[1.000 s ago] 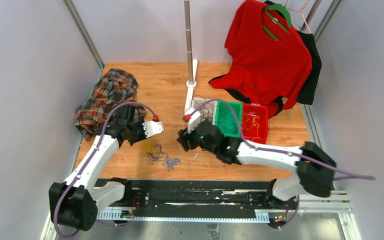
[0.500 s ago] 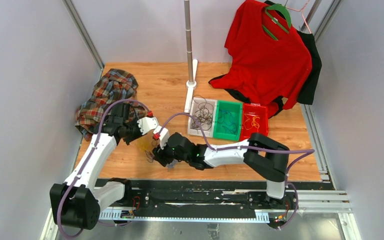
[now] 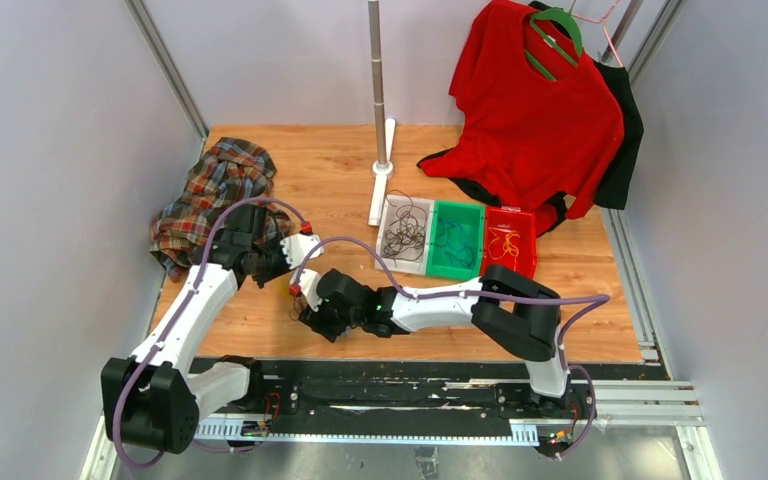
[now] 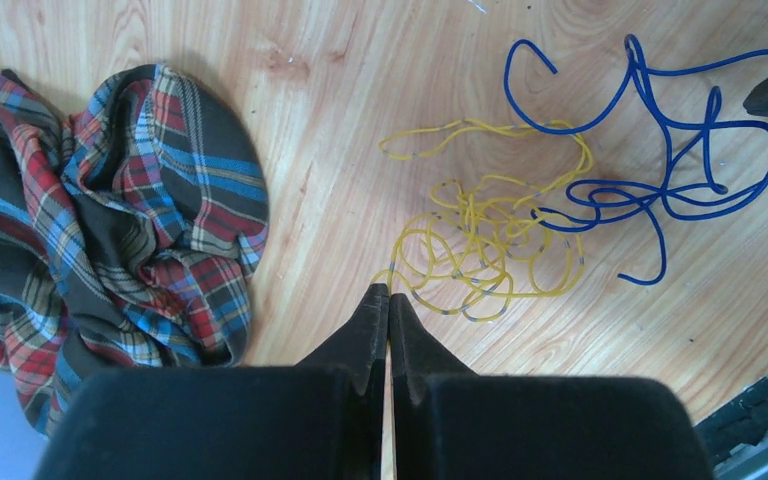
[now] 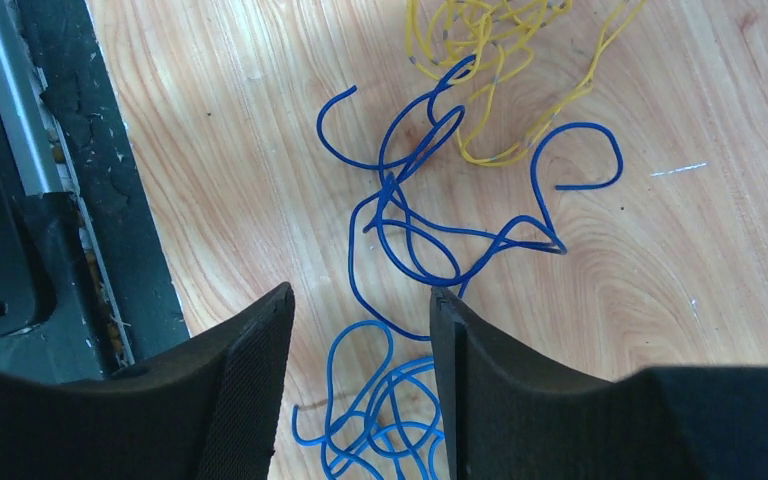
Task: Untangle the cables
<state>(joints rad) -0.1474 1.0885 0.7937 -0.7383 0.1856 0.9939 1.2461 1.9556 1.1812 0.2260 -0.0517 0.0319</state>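
**Cable mess next to the plaid shirt point(image 3: 215, 195)**

Top view: left arm point(image 3: 195, 310) and right arm point(image 3: 440, 300) meet just right of the shirt.

Left wrist: left gripper point(image 4: 388, 292) is pinched together and empty. The yellow cable point(image 4: 480, 250) lies right of the shirt.

Right wrist: right gripper point(image 5: 360, 295) has its jaws apart over the blue cable point(image 5: 410, 230).

The table point(image 3: 340, 160) is pale orange-brown wood grain, the cloth point(image 4: 130, 230) at its left is plaid in red, blue and dark brown, one cable point(image 4: 480, 240) is yellow, another cable point(image 4: 660, 150) is bright blue, and at the far right a red shirt point(image 3: 540, 120) hangs on a green hanger point(image 3: 557, 20).
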